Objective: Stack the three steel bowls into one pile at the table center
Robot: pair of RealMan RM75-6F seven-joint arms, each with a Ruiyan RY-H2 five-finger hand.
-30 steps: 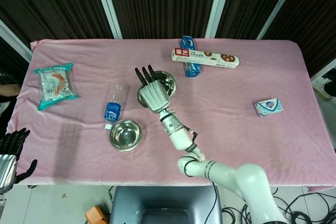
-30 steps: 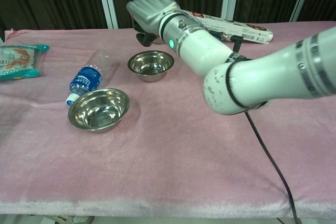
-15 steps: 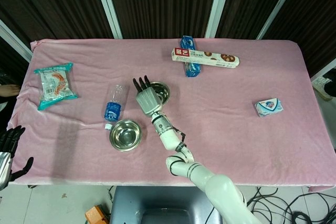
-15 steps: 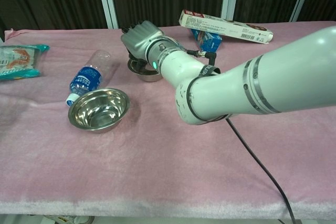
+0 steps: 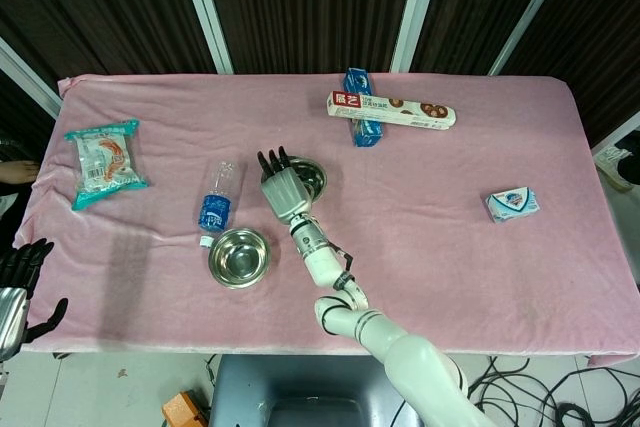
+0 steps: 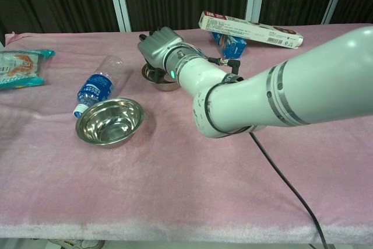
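Right hand (image 5: 283,190) sits low over the far bowl (image 5: 308,177), covering its near-left side, fingers reaching past the rim toward the back of the table. Can't really tell if they've actually closed on the rim or just rest there, since the chest view shows only the back of the hand (image 6: 158,44) hiding most of that bowl (image 6: 160,80). The near bowl (image 5: 240,256) sits apart, toward the robot and a bit to its left, just beside the cap end of a fallen water bottle (image 5: 217,201). I only see two bowls, so the third may already be nested in one or hidden. The forearm runs from the front edge up toward the far bowl, so any carry to the near bowl looks like a short pull back and to the left, across that line. Left hand (image 5: 20,282) hangs off the table's front-left corner, fingers loosely apart, holding nothing, much further away. Compared with half a second ago the right hand has barely shifted, and a second ago it was higher above the bowl.
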